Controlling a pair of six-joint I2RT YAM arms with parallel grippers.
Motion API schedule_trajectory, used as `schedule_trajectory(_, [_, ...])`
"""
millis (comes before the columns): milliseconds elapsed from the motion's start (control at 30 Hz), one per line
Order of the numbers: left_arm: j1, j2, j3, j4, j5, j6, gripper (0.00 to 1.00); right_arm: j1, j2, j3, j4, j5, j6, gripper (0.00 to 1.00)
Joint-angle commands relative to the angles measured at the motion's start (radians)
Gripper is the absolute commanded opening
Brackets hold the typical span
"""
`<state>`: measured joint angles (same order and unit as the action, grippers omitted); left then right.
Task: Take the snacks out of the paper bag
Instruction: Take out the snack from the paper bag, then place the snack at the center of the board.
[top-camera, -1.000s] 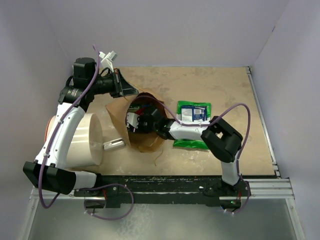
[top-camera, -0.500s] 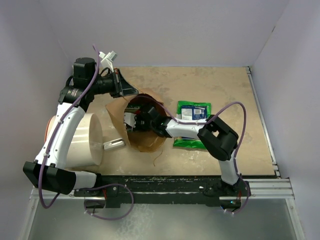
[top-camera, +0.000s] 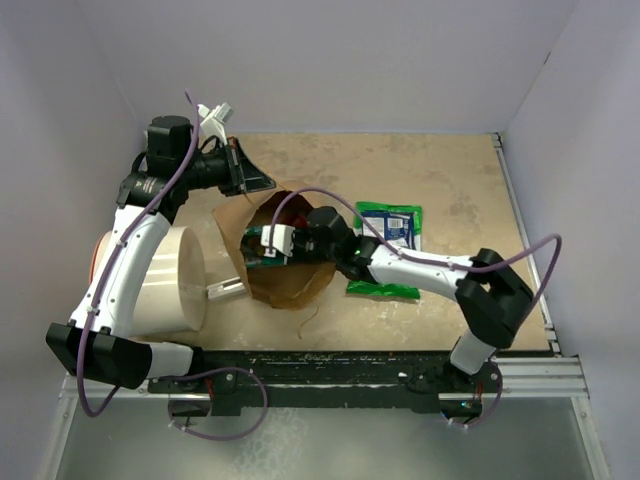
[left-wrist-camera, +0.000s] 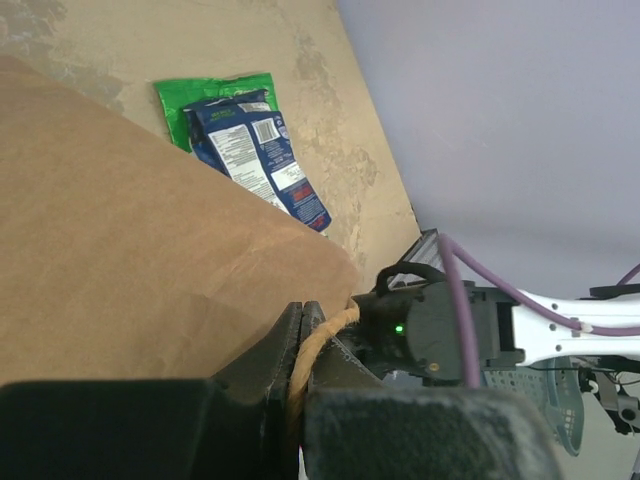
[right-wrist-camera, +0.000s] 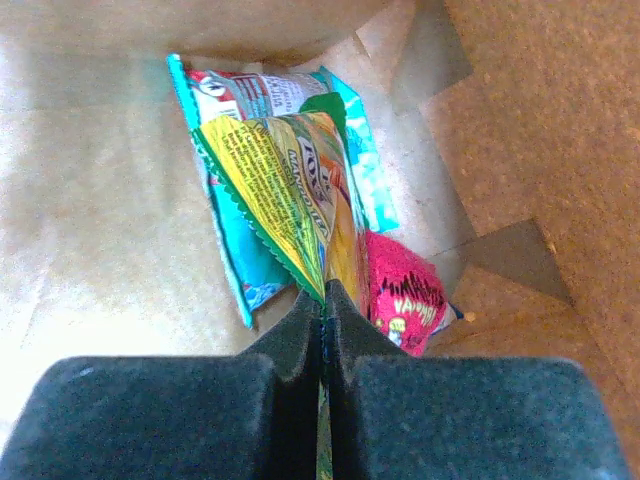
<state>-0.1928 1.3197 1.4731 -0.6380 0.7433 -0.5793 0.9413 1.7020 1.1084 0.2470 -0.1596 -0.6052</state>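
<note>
**Left arm.** The left pincer (left-wrist-camera: 302, 318) is clamped on the twisted handle (left-wrist-camera: 325, 328) of the paper bag (left-wrist-camera: 120, 250). Judgement: it holds that side up so the mouth stands open for the other arm.

**Right arm.** The right pincer (right-wrist-camera: 322, 300) is inside the bag. Its jaws are pressed together on the near corner of the yellow-green packet (right-wrist-camera: 290, 190), a grip suited to drawing it out through the mouth.

**Contents.** Inside the bag, a teal packet (right-wrist-camera: 235, 260) lies beneath the held one. A red packet (right-wrist-camera: 400, 295) lies touching it at the side. Both rest on the bag's inner wall.

**Outside.** On the bench (top-camera: 450, 170), just beside the bag on the right arm's side, lies the green packet (top-camera: 380, 288). The blue packet (top-camera: 388, 225) rests on top of it.

**Condition of held item.** It is flat glossy foil with a saw-toothed edge, bowed along a crease. It is probably light and slippery, and so liable to slip from a corner grip.
</note>
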Motion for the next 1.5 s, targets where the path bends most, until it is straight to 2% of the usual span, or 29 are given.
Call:
schedule_trajectory(0, [0.002, -0.014, 0.030, 0.027, -0.013, 0.026, 0.00, 0.000, -0.151, -0.041, 0.001, -0.103, 0.010, 0.00])
schedule_trajectory(333, [0.002, -0.019, 0.018, 0.041, -0.031, -0.014, 0.00, 0.001, -0.422, -0.022, -0.169, -0.140, 0.085, 0.00])
schedule_trajectory(567, [0.001, -0.025, 0.008, 0.043, -0.043, -0.034, 0.00, 0.001, -0.641, 0.096, -0.478, -0.224, 0.044, 0.00])
schedule_trajectory(767, [0.001, -0.025, 0.009, 0.016, -0.074, -0.004, 0.00, 0.001, -0.833, 0.164, -0.709, -0.125, -0.039, 0.00])
schedule_trajectory(900, [0.001, -0.022, 0.011, 0.011, -0.080, -0.005, 0.00, 0.001, -0.933, 0.161, -0.777, 0.041, -0.069, 0.00])
schedule_trajectory(1033, [0.001, -0.018, 0.025, 0.008, -0.090, -0.004, 0.00, 0.001, -0.995, 0.112, -0.781, 0.296, -0.090, 0.00])
schedule_trajectory(1200, [0.003, -0.003, 0.042, -0.009, -0.086, 0.012, 0.00, -0.001, -1.057, -0.017, -0.664, 0.431, -0.141, 0.00])
schedule_trajectory(1333, [0.004, 0.016, 0.074, -0.034, -0.082, 0.038, 0.00, -0.038, -1.023, -0.085, -0.593, 0.444, -0.144, 0.00])
schedule_trajectory(1467, [0.007, 0.033, 0.094, -0.041, -0.072, 0.051, 0.00, -0.229, -0.946, -0.164, -0.518, 0.306, -0.156, 0.00])
